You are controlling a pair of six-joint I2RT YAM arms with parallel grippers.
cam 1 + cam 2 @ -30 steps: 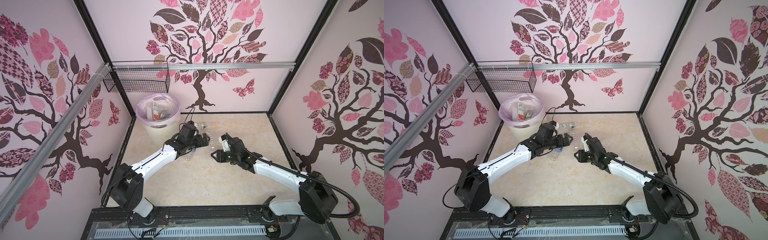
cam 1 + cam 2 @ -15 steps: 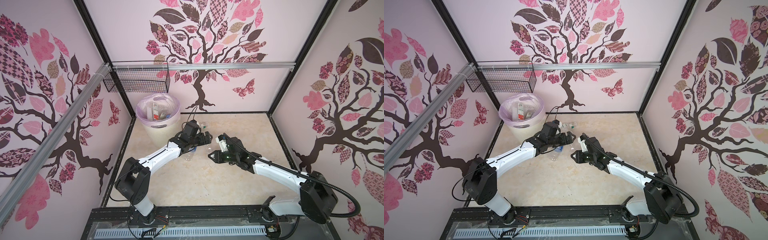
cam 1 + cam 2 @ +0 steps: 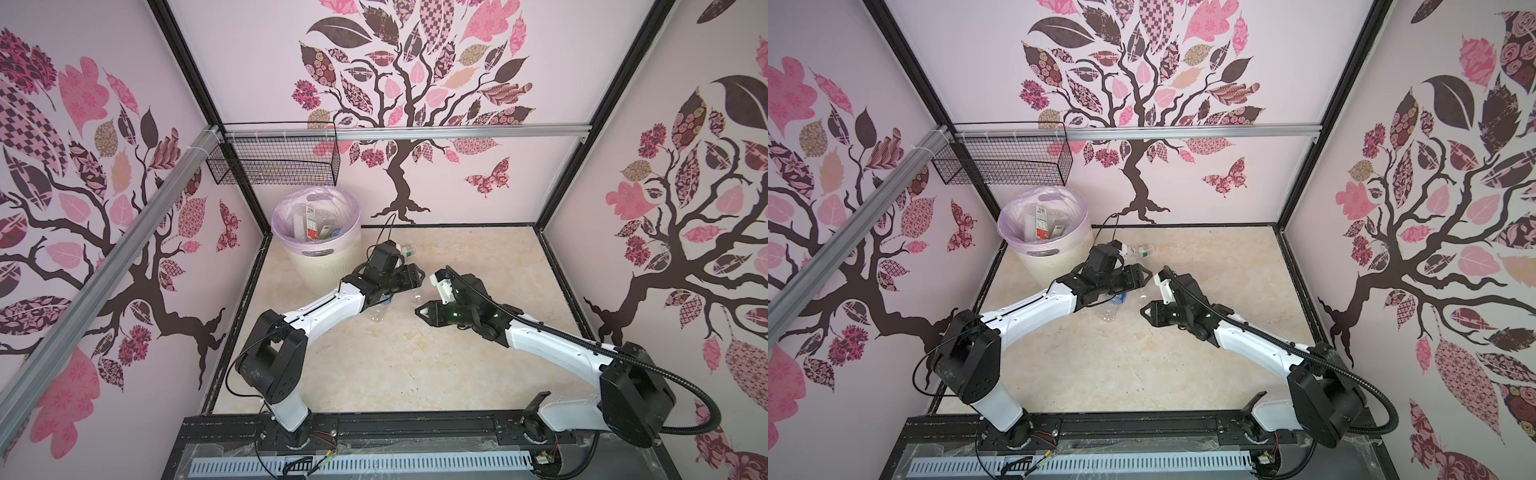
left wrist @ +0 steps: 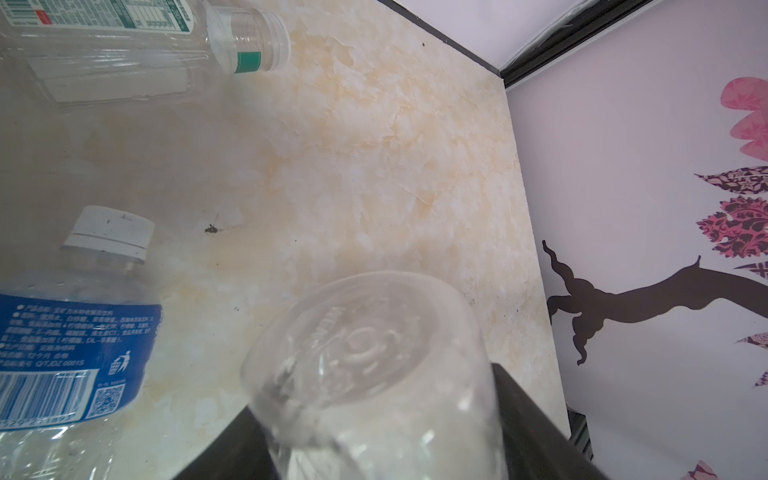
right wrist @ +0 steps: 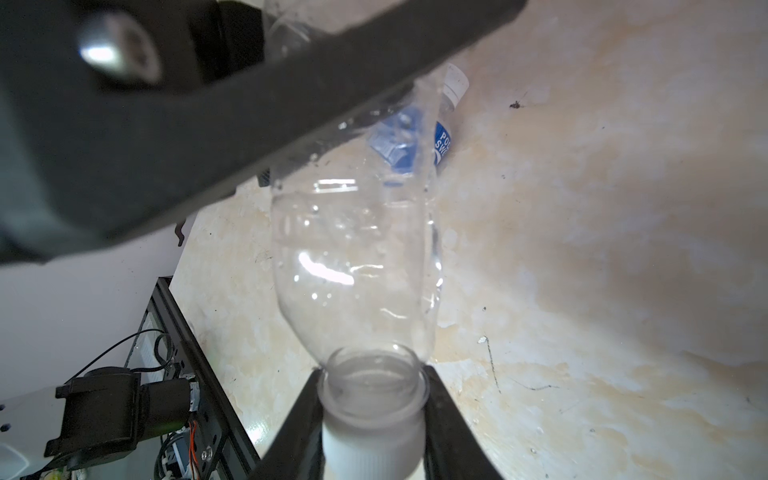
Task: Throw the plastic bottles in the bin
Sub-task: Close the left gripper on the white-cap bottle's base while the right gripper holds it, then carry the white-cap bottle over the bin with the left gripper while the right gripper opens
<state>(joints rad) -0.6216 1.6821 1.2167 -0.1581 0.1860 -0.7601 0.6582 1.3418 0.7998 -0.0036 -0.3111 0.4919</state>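
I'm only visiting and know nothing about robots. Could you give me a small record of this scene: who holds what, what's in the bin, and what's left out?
held item: clear bottle, in right gripper
right gripper: shut on the bottle's white-capped neck
left gripper: jaws either side of the bottle's base, still closing
bin: back left corner, discarded bottles inside
left on table: blue-labelled bottle, green-labelled bottle, both lying down

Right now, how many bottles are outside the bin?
3. One clear bottle is held in the right gripper; a blue-labelled bottle lies under the left arm; a green-labelled bottle lies behind that arm. Arms may hide others.
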